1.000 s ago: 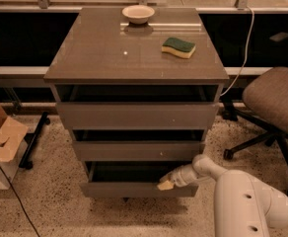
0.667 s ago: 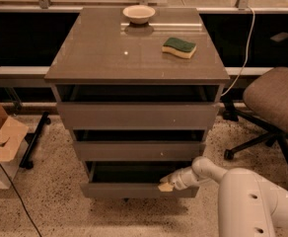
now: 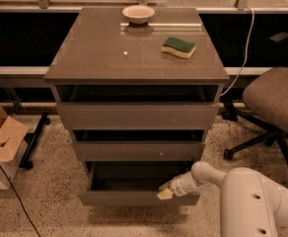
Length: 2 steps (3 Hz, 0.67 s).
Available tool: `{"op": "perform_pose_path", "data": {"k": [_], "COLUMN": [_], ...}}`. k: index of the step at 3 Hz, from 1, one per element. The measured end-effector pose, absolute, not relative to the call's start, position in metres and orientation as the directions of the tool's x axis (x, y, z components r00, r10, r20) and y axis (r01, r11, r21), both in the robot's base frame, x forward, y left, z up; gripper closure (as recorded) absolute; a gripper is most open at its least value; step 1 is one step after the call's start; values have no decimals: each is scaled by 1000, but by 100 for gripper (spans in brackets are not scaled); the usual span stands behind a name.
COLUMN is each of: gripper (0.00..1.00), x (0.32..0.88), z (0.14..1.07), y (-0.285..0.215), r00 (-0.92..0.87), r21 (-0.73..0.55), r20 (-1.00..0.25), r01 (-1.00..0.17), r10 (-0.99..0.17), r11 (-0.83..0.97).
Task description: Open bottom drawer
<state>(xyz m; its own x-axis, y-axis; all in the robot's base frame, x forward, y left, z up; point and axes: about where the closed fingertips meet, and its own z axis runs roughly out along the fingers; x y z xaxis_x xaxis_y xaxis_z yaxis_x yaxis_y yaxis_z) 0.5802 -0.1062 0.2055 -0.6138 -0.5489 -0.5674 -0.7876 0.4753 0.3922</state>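
Observation:
The bottom drawer (image 3: 129, 198) is the lowest and narrowest of three grey-brown drawers in the cabinet. It stands pulled out, and its dark shallow box shows behind the flat front. My gripper (image 3: 165, 192) is at the right part of the drawer's top front edge, its pale tip touching the front. My white arm (image 3: 247, 196) reaches in from the lower right.
A middle drawer (image 3: 139, 150) and a wide top drawer (image 3: 136, 115) sit above. The cabinet top (image 3: 104, 53) holds a bowl (image 3: 138, 14) and a green-yellow sponge (image 3: 178, 47). An office chair (image 3: 274, 102) stands at the right. A cardboard box (image 3: 1, 142) stands at the left.
The bottom drawer has come slightly further out, and my gripper has moved with its front edge toward the camera.

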Motion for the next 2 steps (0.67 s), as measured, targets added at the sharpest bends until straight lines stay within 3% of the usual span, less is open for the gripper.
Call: {"op": "perform_pose_path", "data": {"k": [2], "gripper": [0], "x": [557], "z": [198], "y": [-111], "r00": [-629], "r21": [385], "r20": [-521], "r01": [-777], "r10": [-577], "r11": [498]}}
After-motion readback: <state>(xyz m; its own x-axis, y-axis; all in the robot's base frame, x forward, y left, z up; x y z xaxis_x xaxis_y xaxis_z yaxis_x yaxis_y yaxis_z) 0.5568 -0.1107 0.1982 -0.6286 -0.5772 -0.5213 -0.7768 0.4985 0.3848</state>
